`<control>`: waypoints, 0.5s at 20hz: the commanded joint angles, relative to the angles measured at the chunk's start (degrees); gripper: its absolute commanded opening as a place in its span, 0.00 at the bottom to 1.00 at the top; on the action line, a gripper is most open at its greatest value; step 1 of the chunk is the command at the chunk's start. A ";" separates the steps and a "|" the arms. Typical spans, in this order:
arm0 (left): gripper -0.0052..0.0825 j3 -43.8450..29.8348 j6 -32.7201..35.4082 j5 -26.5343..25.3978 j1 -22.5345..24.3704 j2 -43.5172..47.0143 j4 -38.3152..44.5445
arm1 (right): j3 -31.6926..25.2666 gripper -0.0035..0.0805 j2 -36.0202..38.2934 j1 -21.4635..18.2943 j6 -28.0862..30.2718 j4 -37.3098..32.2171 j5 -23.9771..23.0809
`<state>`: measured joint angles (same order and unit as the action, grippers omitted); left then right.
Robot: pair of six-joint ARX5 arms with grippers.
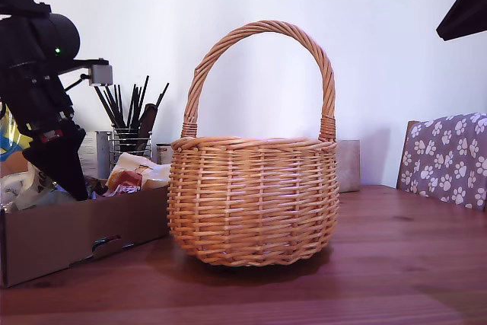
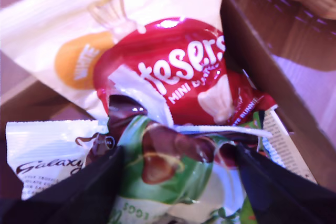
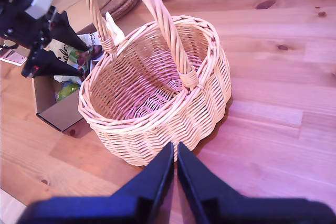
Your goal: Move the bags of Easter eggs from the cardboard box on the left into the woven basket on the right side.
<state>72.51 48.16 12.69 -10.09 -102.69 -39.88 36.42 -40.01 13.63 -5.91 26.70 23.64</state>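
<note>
Several bags of Easter eggs (image 2: 173, 82) lie in the cardboard box (image 1: 76, 230), directly under my first end effector (image 2: 178, 166). Its fingers are spread wide, one on each side of a green bag (image 2: 173, 182), and a red bag (image 2: 184, 72) lies just beyond the fingertips; whether the fingers touch the green bag I cannot tell. My second end effector (image 3: 175, 153) has its fingers pressed together with nothing between them. It hangs above the bench (image 3: 273, 77), and the woven basket (image 3: 157, 93) stands just ahead of its tips, touching the box.
</note>
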 commanded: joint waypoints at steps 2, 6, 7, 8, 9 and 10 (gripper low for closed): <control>0.69 -2.27 -0.63 -1.44 0.20 -3.82 -1.90 | 0.81 0.03 0.04 0.24 0.37 -0.22 0.28; 0.35 0.17 -0.83 -3.32 0.22 -2.86 -1.88 | 0.81 0.03 0.04 0.24 0.39 -0.24 0.26; 0.30 1.44 -1.03 -3.37 0.20 -2.40 -2.64 | 0.81 0.03 0.04 0.24 0.39 -0.26 0.26; 0.26 2.80 -1.70 -3.37 0.15 -2.16 -3.04 | 0.81 0.03 0.04 0.24 0.39 -0.26 0.28; 0.23 4.44 -1.77 -3.34 0.17 -1.81 -4.09 | 0.81 0.03 0.04 0.24 0.39 -0.26 0.26; 0.20 6.29 -1.90 -3.34 0.17 -1.49 -5.51 | 0.81 0.03 0.04 0.24 0.39 -0.26 0.26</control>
<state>77.62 46.65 9.41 -10.28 -103.39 -45.08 36.42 -40.01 13.63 -5.89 26.70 23.64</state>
